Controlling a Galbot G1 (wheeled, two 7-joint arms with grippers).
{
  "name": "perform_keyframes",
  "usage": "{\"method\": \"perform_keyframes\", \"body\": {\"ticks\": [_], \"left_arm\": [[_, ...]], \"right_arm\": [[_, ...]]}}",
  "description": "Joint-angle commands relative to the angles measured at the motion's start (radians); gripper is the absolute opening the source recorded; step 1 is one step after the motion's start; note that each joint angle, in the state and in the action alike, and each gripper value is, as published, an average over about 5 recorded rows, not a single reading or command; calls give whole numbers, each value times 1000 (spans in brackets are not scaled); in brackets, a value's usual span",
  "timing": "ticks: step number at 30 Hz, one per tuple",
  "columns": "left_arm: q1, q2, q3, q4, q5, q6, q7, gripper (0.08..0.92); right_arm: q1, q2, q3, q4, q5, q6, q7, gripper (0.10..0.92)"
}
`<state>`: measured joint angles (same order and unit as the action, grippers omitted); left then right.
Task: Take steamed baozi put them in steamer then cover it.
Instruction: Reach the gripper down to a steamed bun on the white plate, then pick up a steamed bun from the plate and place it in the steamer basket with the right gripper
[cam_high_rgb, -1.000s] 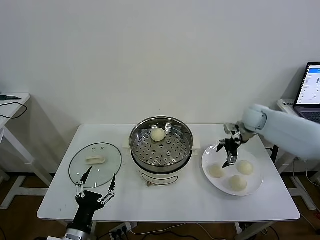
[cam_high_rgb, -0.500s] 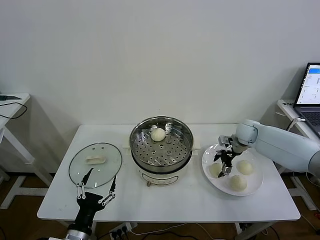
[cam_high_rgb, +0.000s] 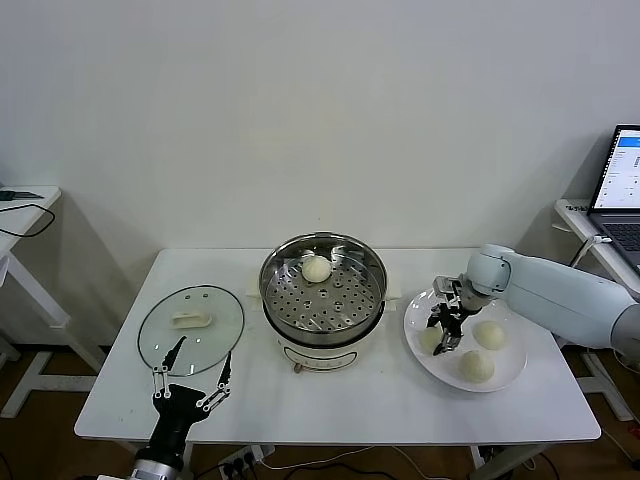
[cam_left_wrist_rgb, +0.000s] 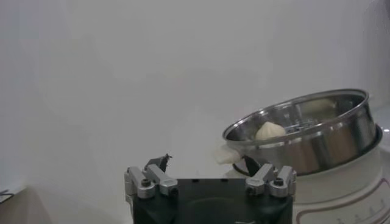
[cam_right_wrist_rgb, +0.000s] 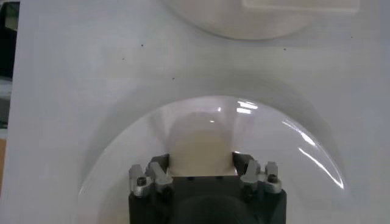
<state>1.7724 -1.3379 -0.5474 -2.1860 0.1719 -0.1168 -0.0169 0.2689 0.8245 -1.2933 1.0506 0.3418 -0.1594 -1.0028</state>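
The steel steamer (cam_high_rgb: 322, 295) stands mid-table on its white base with one baozi (cam_high_rgb: 316, 268) on its perforated tray; both also show in the left wrist view, the steamer (cam_left_wrist_rgb: 317, 140) and the baozi (cam_left_wrist_rgb: 270, 130). Three baozi lie on the white plate (cam_high_rgb: 415, 350): one on the left (cam_high_rgb: 429, 342), two on the right (cam_high_rgb: 489, 334) (cam_high_rgb: 476, 366). My right gripper (cam_high_rgb: 443, 336) is down over the left one, open, a finger close on each side of it; the right wrist view shows this baozi (cam_right_wrist_rgb: 201, 137) between the fingers of the gripper (cam_right_wrist_rgb: 201, 159). My left gripper (cam_high_rgb: 190, 368) is open and empty by the table's front left.
The clear glass lid (cam_high_rgb: 190, 320) with a cream handle lies flat on the table left of the steamer, just beyond my left gripper. A laptop (cam_high_rgb: 622, 185) stands on a side table at the far right. White wall behind.
My right gripper moved down over the plate, onto the left baozi. The left arm has not moved.
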Motion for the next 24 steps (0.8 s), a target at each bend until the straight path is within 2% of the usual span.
{"method": "perform_keyframes", "body": {"ticks": [1,6,11,17,24], "left_arm": [[-2,2,2,-2,0,2,0,823],[-5,10,7,-9,-3,4,-1,823],[-12,20,10,-11,-6,5,-2,823],[-22,28,14,-18,-15,11,-2,823],[-22,30,13,-27,-20,13,-3,823]], "right_arm": [[64,-12,1,21,-13,7,-27,651],[240,-9,2,24,-28,45,-167,635],[474,48,-62,51,29,67,-276,634],[607,196,-127,86,168,33,-284,628],[608,392,-166,96,289,-39,-231,628]]}}
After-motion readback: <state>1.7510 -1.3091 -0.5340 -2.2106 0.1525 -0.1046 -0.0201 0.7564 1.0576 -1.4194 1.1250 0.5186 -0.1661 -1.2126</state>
